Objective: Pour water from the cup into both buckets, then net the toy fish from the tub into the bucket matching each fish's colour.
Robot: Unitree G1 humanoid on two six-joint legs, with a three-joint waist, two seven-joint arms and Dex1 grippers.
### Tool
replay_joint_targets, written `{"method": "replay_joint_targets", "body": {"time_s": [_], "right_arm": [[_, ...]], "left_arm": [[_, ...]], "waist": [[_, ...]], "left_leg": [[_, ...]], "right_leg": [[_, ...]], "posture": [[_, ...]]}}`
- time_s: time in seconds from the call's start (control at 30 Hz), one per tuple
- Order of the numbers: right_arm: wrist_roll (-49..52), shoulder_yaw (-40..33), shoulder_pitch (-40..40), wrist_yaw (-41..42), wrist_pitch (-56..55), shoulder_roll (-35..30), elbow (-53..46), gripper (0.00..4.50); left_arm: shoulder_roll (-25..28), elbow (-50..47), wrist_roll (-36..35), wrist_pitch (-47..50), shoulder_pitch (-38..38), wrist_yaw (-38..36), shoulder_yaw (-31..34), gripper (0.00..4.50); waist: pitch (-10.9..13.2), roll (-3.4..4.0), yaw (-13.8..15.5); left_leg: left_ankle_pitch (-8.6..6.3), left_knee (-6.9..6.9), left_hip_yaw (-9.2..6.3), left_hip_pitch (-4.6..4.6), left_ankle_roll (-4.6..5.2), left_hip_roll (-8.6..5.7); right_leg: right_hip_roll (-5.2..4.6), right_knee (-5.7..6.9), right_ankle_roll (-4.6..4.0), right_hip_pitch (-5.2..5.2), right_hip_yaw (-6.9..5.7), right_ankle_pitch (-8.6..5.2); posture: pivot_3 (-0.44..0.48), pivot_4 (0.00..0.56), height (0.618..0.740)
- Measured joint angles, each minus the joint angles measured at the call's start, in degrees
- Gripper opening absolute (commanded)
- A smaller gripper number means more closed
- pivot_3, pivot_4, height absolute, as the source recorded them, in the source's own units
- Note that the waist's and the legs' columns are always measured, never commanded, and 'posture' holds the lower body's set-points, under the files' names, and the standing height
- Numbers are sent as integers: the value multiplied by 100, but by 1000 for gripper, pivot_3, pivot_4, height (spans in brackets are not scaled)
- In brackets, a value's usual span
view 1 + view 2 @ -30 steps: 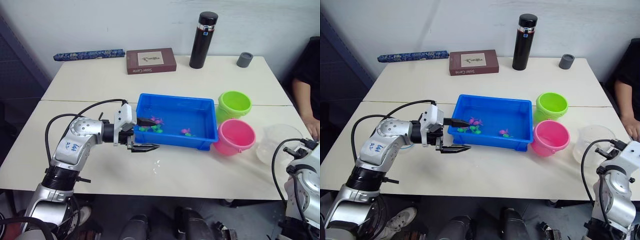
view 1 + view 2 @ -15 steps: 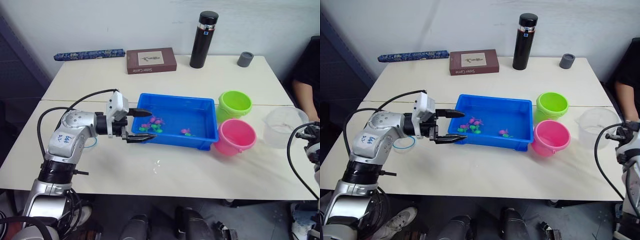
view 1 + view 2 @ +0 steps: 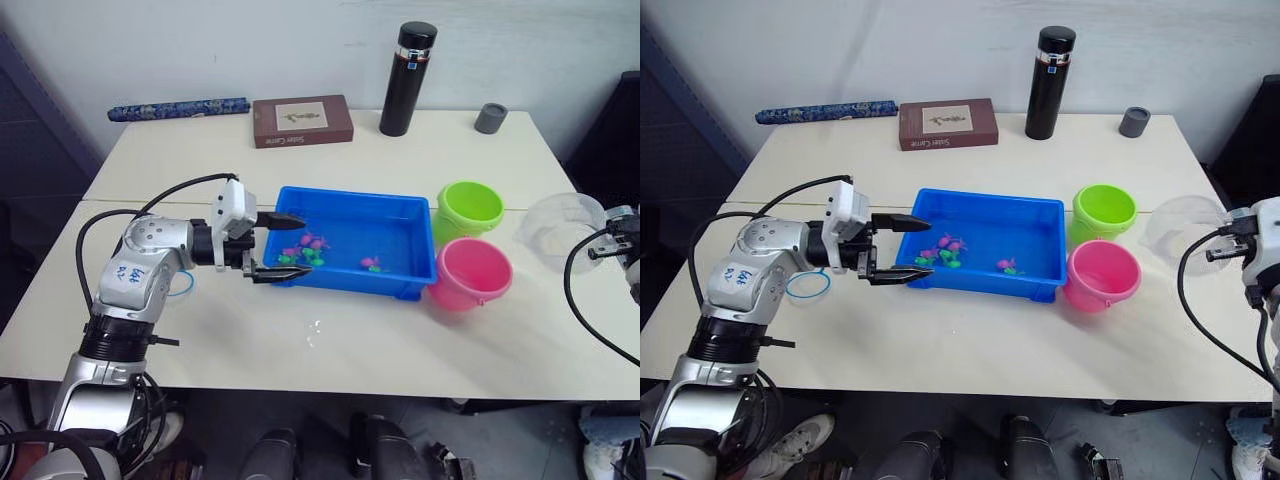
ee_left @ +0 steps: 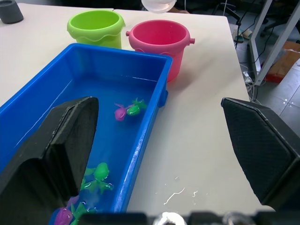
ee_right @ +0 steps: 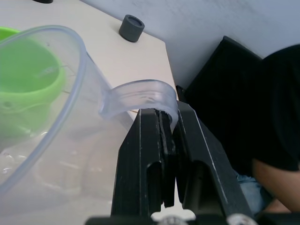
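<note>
Cup (image 3: 1180,228) up in the air, off the tabletop (image 3: 970,340), just to the right of the green bucket (image 3: 1104,212). Held by its curved handle (image 5: 140,96), with the right hand (image 5: 164,140) pinched tight on it. Looks tipped over, with the open mouth turned left toward the green bucket. Cannot tell how much water is inside.

Green bucket right beside the cup, so likely first for pouring. Pink bucket (image 3: 1100,275) touching the green bucket or nearly so, on its near side, closer to the robot. Blue tub (image 3: 980,245) just to the left of both buckets, with small pink and green toy fish (image 3: 945,250) in the water.

Left hand (image 3: 902,245) far to the left of the green bucket, at the tub's left end, fingers wide apart, one over the tub and one outside its wall, holding nothing. Net (image 3: 807,285) flat on the tabletop, left of the tub.

Right hand much nearer to both buckets, so pouring is its job. Next: carry the spout left, over the green bucket's rim, then tip more.
</note>
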Motion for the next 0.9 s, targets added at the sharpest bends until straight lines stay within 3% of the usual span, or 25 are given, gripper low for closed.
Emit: {"method": "replay_joint_targets", "body": {"time_s": [0.9], "right_arm": [[-1974, 534, 530, 183, -1101, -179, -724, 38]], "left_arm": [[-210, 226, 246, -206, -3, -18, -124, 4500]], "waist": [[0, 0, 0]], "left_leg": [[1, 2, 1, 0, -3, -1]], "right_leg": [[3, 1, 0, 0, -1, 0]], "posture": [[0, 150, 739]]}}
